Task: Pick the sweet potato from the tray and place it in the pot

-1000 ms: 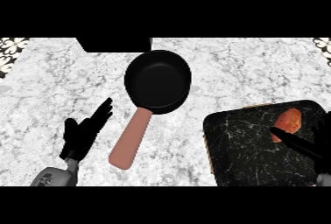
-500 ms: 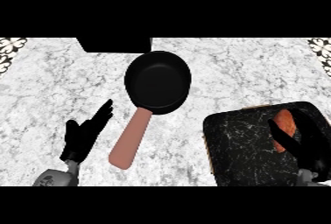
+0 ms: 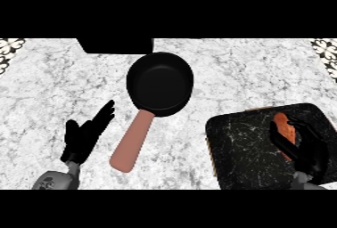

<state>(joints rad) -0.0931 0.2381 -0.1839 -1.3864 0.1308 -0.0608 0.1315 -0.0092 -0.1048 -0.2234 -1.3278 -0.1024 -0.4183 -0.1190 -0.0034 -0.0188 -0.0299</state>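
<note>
Head view: R hand [image 3: 304, 149] curled over sweet potato [image 3: 281, 125].

It is a kitchen. A white marble bench [image 3: 59, 80] carries a black pan [image 3: 160, 83] with a pinkish handle and a dark marbled tray [image 3: 250, 151] holding a sweet potato [image 3: 283, 127]; patterned tile shows at the corners.

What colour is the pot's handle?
Salmon pink, against the black pot; the handle shows in the head view.
</note>
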